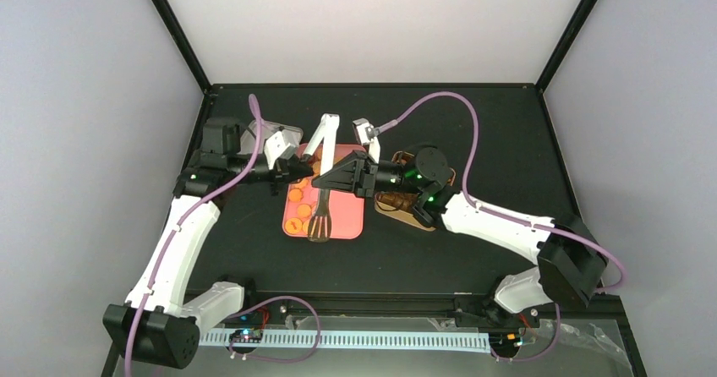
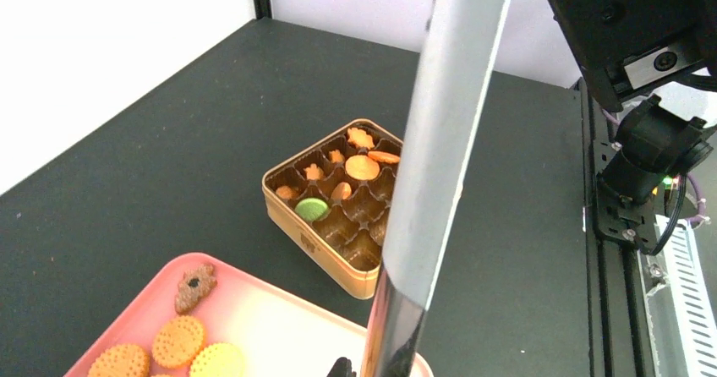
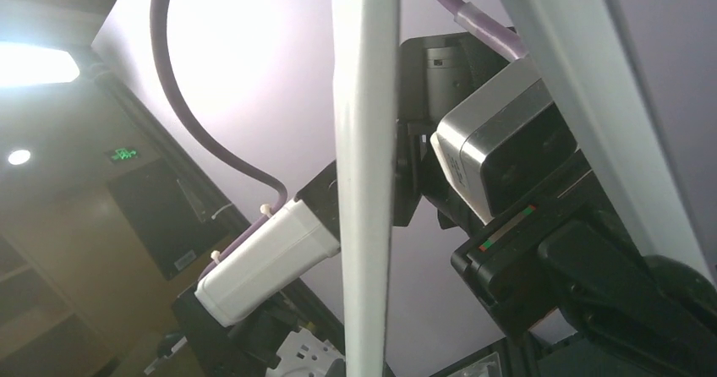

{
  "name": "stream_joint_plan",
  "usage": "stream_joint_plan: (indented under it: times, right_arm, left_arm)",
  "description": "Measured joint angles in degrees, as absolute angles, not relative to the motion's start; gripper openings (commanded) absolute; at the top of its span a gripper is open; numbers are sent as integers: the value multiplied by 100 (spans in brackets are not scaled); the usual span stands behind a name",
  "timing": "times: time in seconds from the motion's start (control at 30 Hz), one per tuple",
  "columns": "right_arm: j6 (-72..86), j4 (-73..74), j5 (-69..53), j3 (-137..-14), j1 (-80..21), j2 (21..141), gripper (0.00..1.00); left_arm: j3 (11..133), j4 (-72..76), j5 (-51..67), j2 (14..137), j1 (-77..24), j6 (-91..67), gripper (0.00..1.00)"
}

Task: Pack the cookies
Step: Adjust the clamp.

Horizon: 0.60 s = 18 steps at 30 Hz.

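Round orange-yellow cookies and a brown one lie on a pink tray. The gold tin holds a green cookie and several orange ones in its brown cups; my right arm partly covers it from above. A white-handled serving utensil with a dark slotted head stands tilted over the tray. My left gripper is shut on its lower part, and my right gripper is shut on its handle from the other side.
A greyish flat object lies behind the left wrist. A second white bar runs diagonally at the right of the right wrist view. The black frame rail borders the table beside the tin. Dark table surface surrounds the tray.
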<state>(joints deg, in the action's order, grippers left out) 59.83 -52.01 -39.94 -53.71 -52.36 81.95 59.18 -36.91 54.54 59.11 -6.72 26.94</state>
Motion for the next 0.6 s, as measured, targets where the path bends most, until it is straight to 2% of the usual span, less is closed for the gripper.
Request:
stream_joint_plan:
  times: [0.6]
  right_arm:
    - [5542,-4370,-3907,-5304,-5297,7553,1]
  left_arm:
    - [6117,-3457,6018,6038,-458,3070,2]
